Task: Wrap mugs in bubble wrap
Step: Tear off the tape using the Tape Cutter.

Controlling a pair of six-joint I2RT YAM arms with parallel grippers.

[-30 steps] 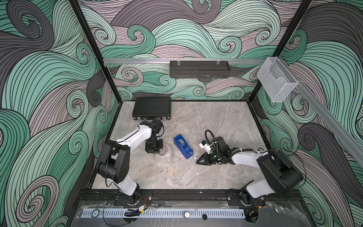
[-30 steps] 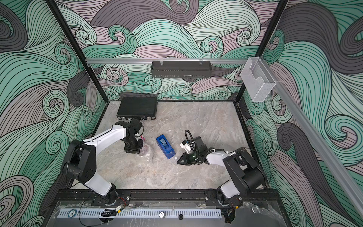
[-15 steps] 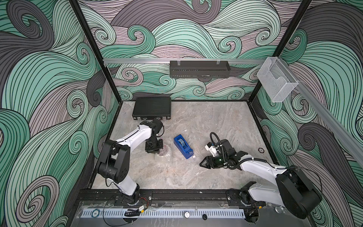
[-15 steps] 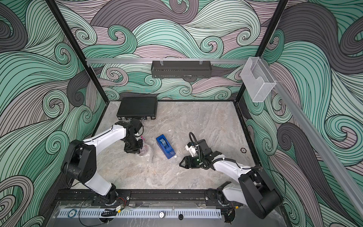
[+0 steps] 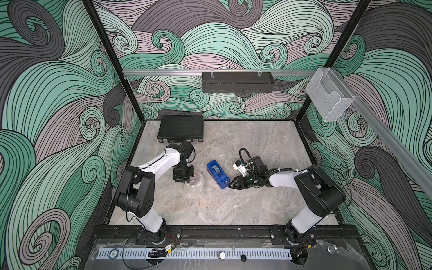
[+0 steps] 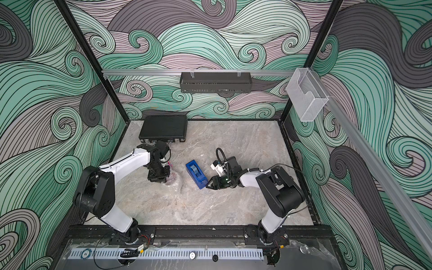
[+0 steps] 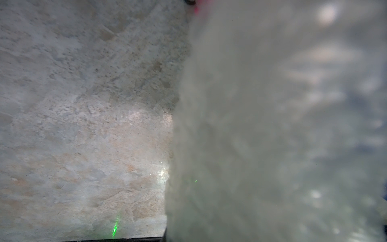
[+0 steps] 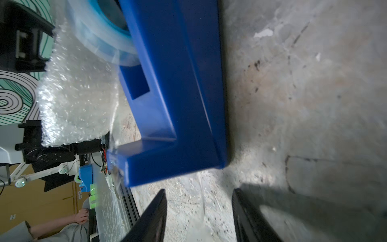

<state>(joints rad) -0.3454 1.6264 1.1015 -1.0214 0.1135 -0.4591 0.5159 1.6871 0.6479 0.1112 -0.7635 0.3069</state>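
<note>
Risks: the bubble wrap [image 6: 174, 185] may spring open if the closed left gripper [image 5: 187, 181], apparently pinching it, slips. The half-spread, empty right gripper [image 8: 199, 190] may shove the blue tape dispenser [image 5: 217, 173] aside.

Count: one marble table [image 5: 233, 210]; one black case [image 5: 180, 128], far left; one bubble wrap; one tape dispenser; one mug [image 6: 174, 175], only a red tint under the wrap, left of centre.

A blue tape dispenser [image 5: 217, 174] lies askew near the middle of the grey marbled bench [image 5: 233, 210], a flat black case [image 5: 180, 128] sits at its far left edge, a black perforated tray [image 5: 237, 82] hangs on the wave-patterned far wall [image 5: 210, 35], and a white wire-mesh holder [image 5: 328, 98] hangs on the right wall [image 5: 392, 70].
</note>
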